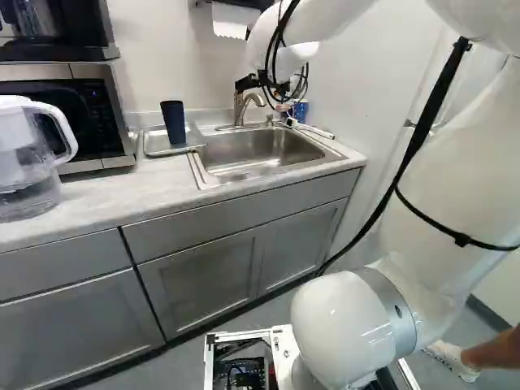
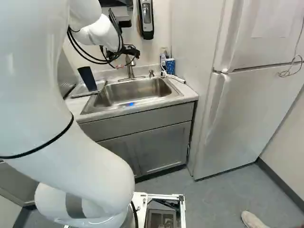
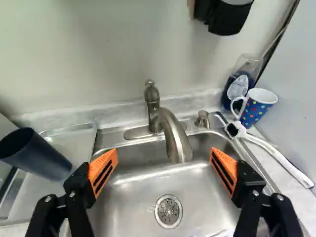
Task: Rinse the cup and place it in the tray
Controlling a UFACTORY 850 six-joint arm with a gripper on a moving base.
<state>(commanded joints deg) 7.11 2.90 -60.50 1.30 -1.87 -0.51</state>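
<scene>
Above the back of the sink hangs my gripper (image 2: 130, 51), also showing as the black gripper (image 1: 248, 83) in the left base view. In the wrist view the gripper (image 3: 162, 170) has its orange pads wide apart, with nothing held between them. A dark blue cup (image 1: 173, 122) stands mouth up in the metal tray (image 3: 74, 140) left of the sink; in the wrist view this cup (image 3: 37, 154) is beside the gripper. A blue mug with coloured dots (image 3: 256, 107) stands by the sink's far right corner.
The faucet (image 3: 175, 136) rises ahead of the gripper, over the steel sink (image 1: 260, 154). A white-handled brush (image 3: 276, 155) lies right of the basin, near a soap bottle (image 3: 240, 86). A pitcher (image 1: 28, 154) and microwave (image 1: 81, 114) occupy the left counter; a fridge (image 2: 247, 104) stands at the right.
</scene>
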